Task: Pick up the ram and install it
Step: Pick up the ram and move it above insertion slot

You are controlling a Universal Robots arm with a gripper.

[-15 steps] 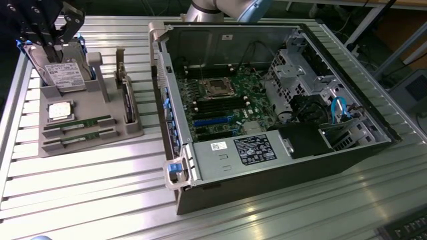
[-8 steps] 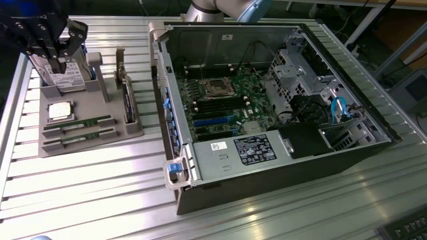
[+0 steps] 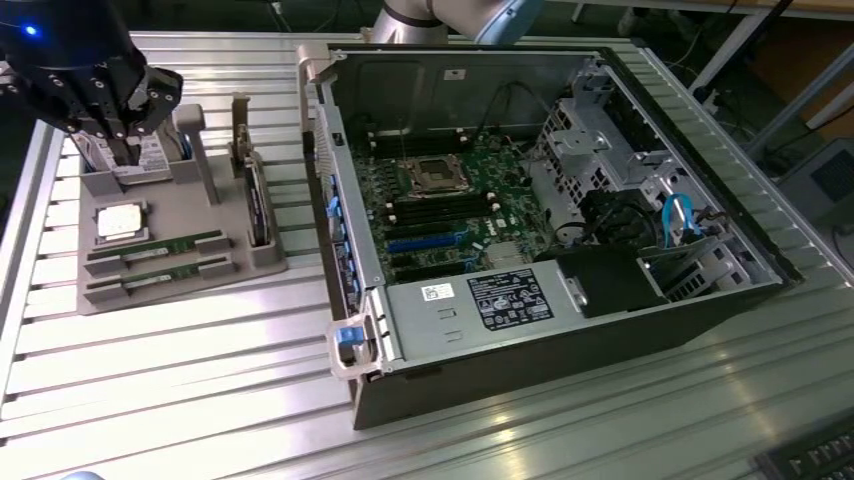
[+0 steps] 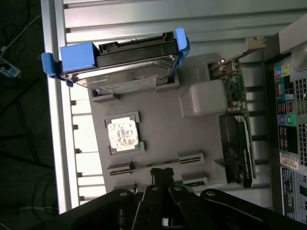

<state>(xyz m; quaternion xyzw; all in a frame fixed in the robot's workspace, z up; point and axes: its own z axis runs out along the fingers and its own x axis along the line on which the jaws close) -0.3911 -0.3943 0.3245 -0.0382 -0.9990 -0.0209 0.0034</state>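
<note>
Two ram sticks, thin and green, lie in slots of a grey holder tray point(image 3: 174, 290) at the exterior view's left: one ram stick point(image 3: 158, 247) and a second point(image 3: 158, 276) just in front of it. In the wrist view a ram stick point(image 4: 144, 166) runs between two grey end clips. My black gripper point(image 3: 123, 152) hangs above the tray's back part, fingers pointing down. In the wrist view the gripper point(image 4: 162, 173) is shut with nothing between its fingers, lined up over the ram stick and well above it.
The tray also holds a square silver processor point(image 3: 118, 222), an upright hard drive point(image 4: 120, 64) in a blue caddy and a dark expansion card point(image 3: 254, 200). At the exterior view's right, an open computer case point(image 3: 441, 330) shows its motherboard point(image 3: 441, 205) with dark memory slots.
</note>
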